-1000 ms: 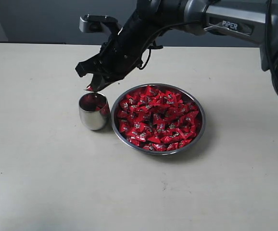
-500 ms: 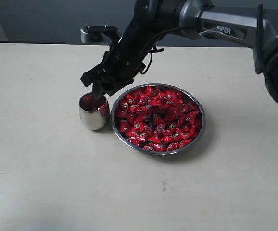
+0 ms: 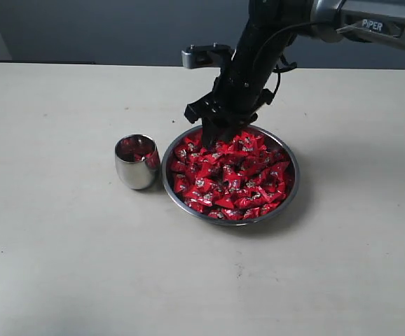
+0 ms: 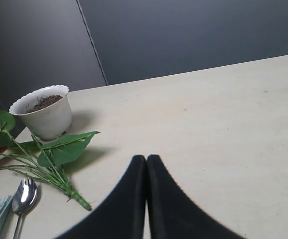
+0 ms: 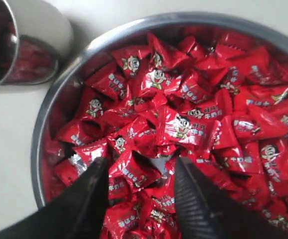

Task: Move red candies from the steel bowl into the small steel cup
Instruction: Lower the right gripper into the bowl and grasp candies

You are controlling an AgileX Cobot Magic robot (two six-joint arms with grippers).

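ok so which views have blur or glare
Exterior view: soft even light, sharp, faint shadow beside the steel bowl. Right wrist view: red candies crisp, small steel cup blurred. Left wrist view: sharp, dark wall behind, no glare.

Right pincer point(image 3: 216, 134) above steel bowl point(image 3: 234, 222) (red candies point(image 3: 230, 175) inside), cup point(image 3: 136, 169) beside

The right arm point(image 3: 258, 56) reached in from the upper right of the exterior view and bent steeply down, its black wrist section slanting toward the near left, so that the right gripper point(image 3: 215, 131) pointed downward. Its two dark fingers point(image 5: 86, 199) stood spread well apart. The left gripper point(image 4: 146, 191) was held high and close to level, its two black fingers pressed together along their length.
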